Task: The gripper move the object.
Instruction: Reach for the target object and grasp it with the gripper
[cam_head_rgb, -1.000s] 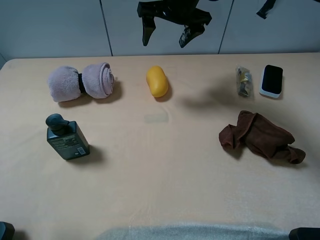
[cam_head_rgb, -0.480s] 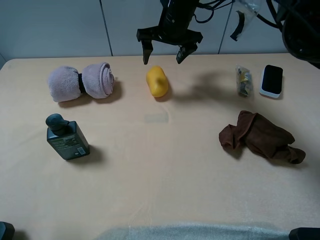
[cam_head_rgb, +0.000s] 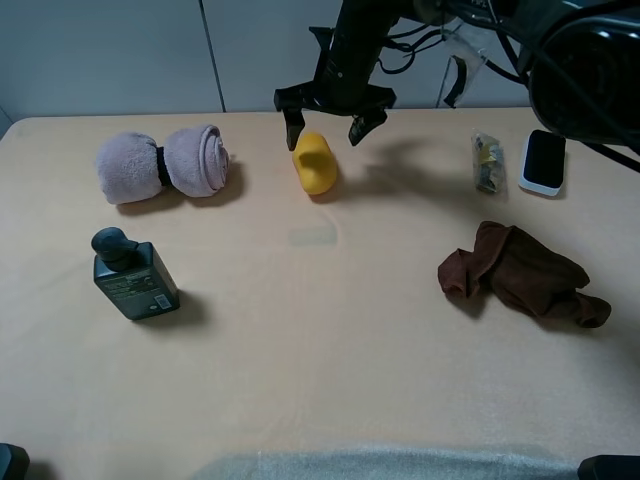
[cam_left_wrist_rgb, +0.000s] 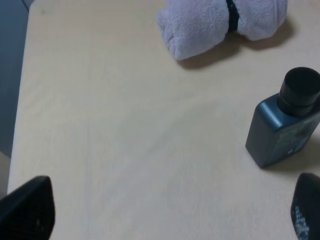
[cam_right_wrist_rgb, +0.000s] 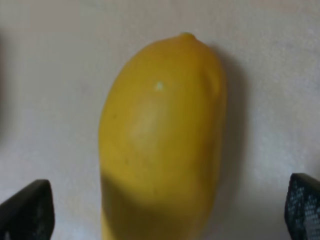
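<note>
The glossy yellow-orange mango-like oval (cam_head_rgb: 314, 165) sits at the far middle of the beige table (cam_head_rgb: 320, 390), with the black two-fingered right gripper (cam_head_rgb: 325, 126) hovering just above it, jaws wide and empty. I'd drop straight down and pinch its narrow width, since it looks slippery. The pink rolled towel (cam_head_rgb: 165, 163) is near and the crumpled brown cloth (cam_head_rgb: 525, 275) well apart, so nothing really blocks.

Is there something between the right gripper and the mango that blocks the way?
Nothing visible does. The open right gripper hangs just above the mango, one finger to each side. The right wrist view shows only the mango on the bare table.
</note>
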